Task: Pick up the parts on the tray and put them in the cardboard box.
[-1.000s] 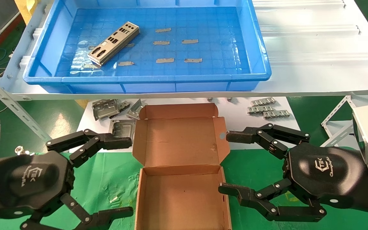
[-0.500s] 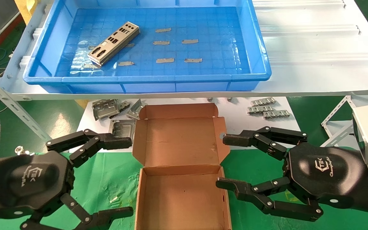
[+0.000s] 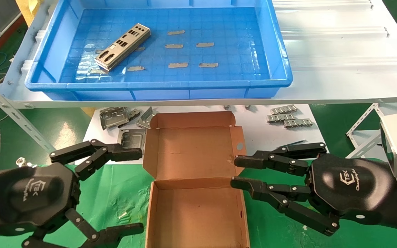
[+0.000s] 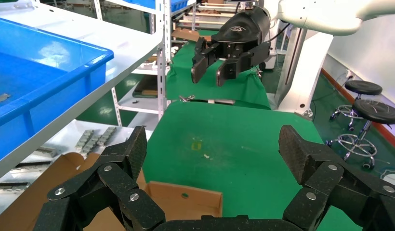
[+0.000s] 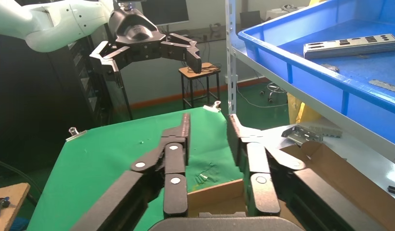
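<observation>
One part lies at the upper left, in the tray: thin, stiff, probably slippery, best pinched across its long edges. The left gripper gapes wide; the right gripper is narrowed, empty.

A white shelf is carrying the blue tray along its front edge. Below it, a desk draped in green cloth is bearing a white sheet. The open cardboard box is sitting on cloth and sheet alike, with squarish grey brackets lying to its left and small metal strips lying to its right.
</observation>
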Robot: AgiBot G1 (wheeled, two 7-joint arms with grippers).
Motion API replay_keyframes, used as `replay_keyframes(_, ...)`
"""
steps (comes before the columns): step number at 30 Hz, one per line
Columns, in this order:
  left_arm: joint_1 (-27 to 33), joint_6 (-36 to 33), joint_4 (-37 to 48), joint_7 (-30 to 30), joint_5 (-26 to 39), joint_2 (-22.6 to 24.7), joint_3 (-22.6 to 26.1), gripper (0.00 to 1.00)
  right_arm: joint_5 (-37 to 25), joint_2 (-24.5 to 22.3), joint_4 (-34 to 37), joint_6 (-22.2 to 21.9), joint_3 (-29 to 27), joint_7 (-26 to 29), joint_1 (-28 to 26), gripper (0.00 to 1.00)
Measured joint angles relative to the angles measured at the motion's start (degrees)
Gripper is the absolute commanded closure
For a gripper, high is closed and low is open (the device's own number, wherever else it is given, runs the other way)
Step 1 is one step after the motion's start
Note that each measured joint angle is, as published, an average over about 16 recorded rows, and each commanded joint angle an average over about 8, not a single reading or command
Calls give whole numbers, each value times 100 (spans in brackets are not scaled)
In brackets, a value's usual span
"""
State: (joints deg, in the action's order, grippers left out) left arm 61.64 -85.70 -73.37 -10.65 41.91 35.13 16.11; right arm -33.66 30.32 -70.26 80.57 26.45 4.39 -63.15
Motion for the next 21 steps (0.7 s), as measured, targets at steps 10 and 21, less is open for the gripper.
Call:
replay_keyframes(10,0,0,-1,-1,0,-1,-1,0,0,0,0,0,0,0,0,100)
replay_keyframes(21,537,197,168,-122,307,148,80,0,0,0,0,0,0,0,0,100)
